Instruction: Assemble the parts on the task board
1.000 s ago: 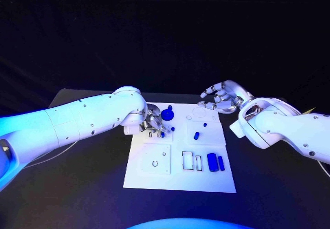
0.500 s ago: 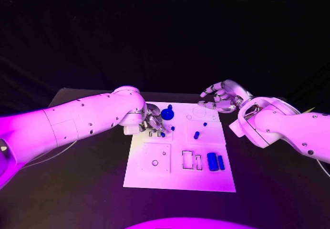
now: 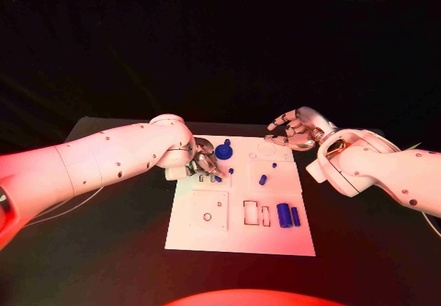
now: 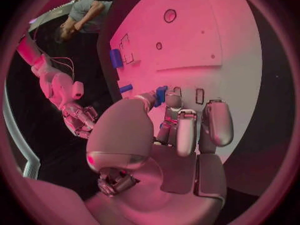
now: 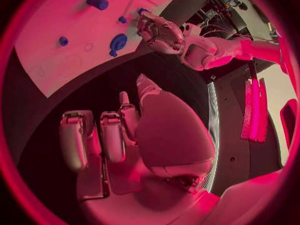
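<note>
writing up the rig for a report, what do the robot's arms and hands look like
Both arms are smooth, rounded white shells dotted with small dark screw holes. The left arm and right arm each end in a silver metallic hand: left hand, right hand. The fingers are blocky segments with rounded pale pads.

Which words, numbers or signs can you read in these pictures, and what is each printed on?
None can be read. The task board carries only outlined shapes and holes, no lettering. The arms and both hands, left hand and right hand, show no legible marks.
</note>
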